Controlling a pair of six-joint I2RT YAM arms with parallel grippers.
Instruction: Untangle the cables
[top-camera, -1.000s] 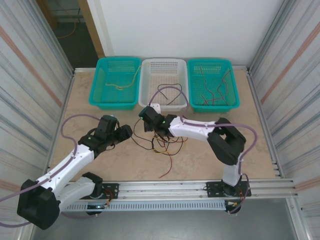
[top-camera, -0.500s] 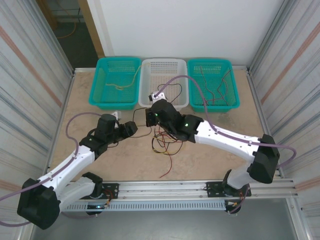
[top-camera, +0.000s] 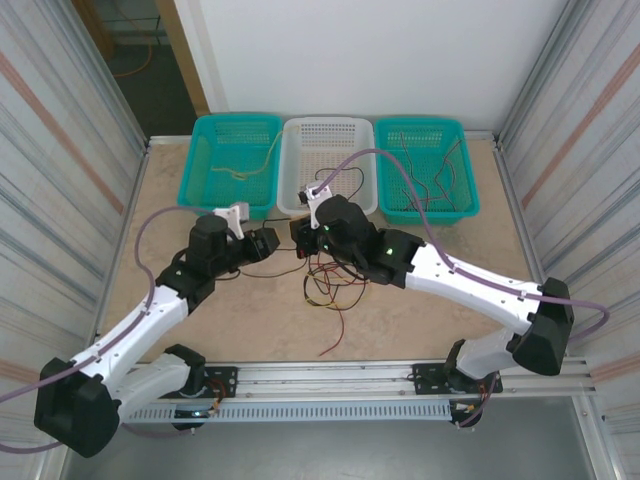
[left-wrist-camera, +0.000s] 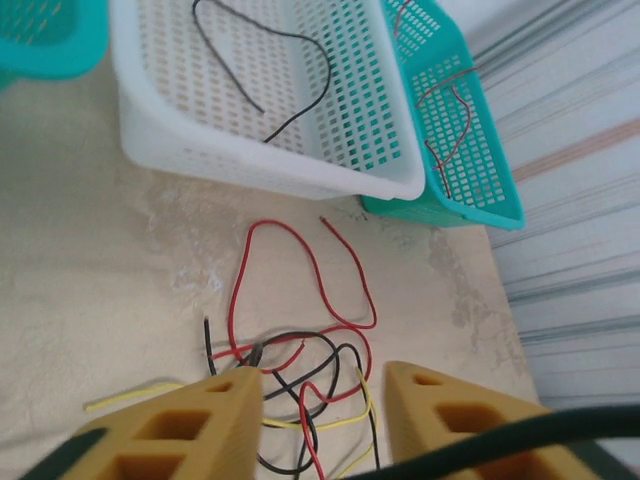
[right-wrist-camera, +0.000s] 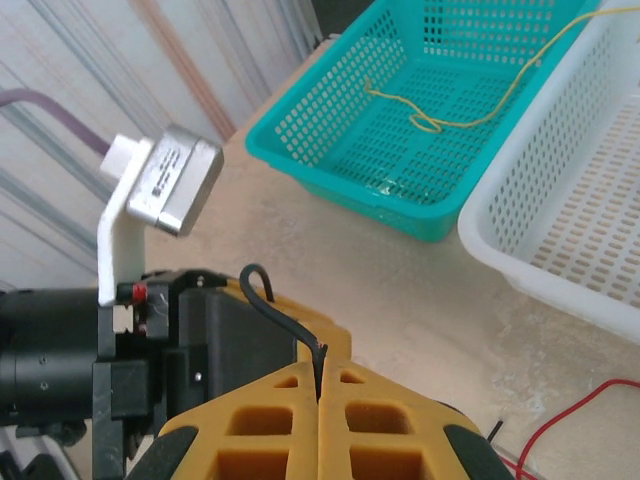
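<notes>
**A:** Where are the cables (top-camera: 333, 285)?

**B:** Mostly in a loose knot of red, black and yellow strands on the table (top-camera: 200, 320), just in front of the white basket (top-camera: 330, 150). A red loop (left-wrist-camera: 268, 223) reaches from the knot toward the basket's front wall.

**A:** Anything inside the basket?

**B:** One black strand (left-wrist-camera: 326, 72), lying loose on its floor. The left teal bin (top-camera: 232, 165), just beside the basket, holds a yellow strand (right-wrist-camera: 450, 125). The right teal bin (top-camera: 425, 170), on the basket's other side, holds red strands (top-camera: 432, 185).

**A:** And the right gripper (right-wrist-camera: 320, 385)?

**B:** It hovers just in front of the basket's front left corner. Its yellow fingers are pressed together on a black cable (right-wrist-camera: 285, 312), which curls up out of the pinch.

**A:** The left gripper (left-wrist-camera: 320, 385)?

**B:** Partly open and empty. It sits a little further left of that same basket corner, facing the right gripper. In its wrist view the knot lies on the table between its two fingers (left-wrist-camera: 210, 420), with the basket beyond.
</notes>
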